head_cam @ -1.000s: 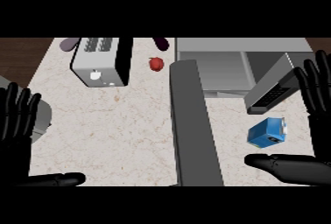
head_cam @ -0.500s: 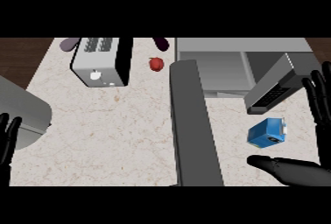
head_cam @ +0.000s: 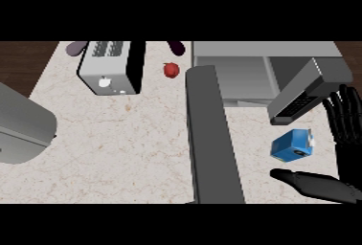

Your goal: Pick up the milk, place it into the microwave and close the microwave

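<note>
The milk (head_cam: 290, 146), a blue carton, stands on the tabletop (head_cam: 127, 143) just right of the open microwave (head_cam: 237, 76) door and below its grey front panel. We look down on its top, so its long axis seems to run up towards us; the white cap faces right. Our right hand (head_cam: 320, 184) is spread wide, fingers (head_cam: 345, 117) straight and pointing away, thumb stretched left below the carton. It holds nothing and does not touch the milk.
</note>
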You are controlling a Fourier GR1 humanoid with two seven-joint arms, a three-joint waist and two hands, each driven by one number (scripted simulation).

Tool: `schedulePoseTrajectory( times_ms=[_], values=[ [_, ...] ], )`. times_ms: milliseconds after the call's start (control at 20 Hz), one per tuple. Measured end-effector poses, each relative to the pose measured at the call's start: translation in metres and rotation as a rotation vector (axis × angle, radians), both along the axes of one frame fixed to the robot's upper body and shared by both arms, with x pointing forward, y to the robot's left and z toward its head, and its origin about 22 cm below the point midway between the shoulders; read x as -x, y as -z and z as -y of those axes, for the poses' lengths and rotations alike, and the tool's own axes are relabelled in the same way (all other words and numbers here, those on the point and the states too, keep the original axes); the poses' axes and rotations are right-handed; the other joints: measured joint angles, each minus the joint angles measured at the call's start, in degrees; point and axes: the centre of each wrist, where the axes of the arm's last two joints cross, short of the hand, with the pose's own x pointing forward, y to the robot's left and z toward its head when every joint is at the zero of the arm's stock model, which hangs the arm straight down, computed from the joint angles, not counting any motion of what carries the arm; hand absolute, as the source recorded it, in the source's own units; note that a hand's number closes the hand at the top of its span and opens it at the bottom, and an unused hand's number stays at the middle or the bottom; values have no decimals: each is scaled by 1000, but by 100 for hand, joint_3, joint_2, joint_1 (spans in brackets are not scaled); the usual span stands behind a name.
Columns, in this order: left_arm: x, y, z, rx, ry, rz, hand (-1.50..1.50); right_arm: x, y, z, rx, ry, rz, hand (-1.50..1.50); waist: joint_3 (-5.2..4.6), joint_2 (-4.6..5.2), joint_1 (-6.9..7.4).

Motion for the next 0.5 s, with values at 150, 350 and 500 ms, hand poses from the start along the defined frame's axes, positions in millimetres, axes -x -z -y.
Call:
schedulePoseTrajectory(
  times_ms=[150,350,500],
  values=[
    [6,-2,-5,1,-3,-1,-150,-1,15,5,-5,20,-16,-150,0,1,-2],
    [11,-4,-11,-3,-6,-1,-150,-6,37,9,-13,56,-41,-150,1,2,-2],
    [17,-6,-12,-7,1,-4,-150,-10,54,23,-13,94,-59,-150,1,3,1]
  ],
)
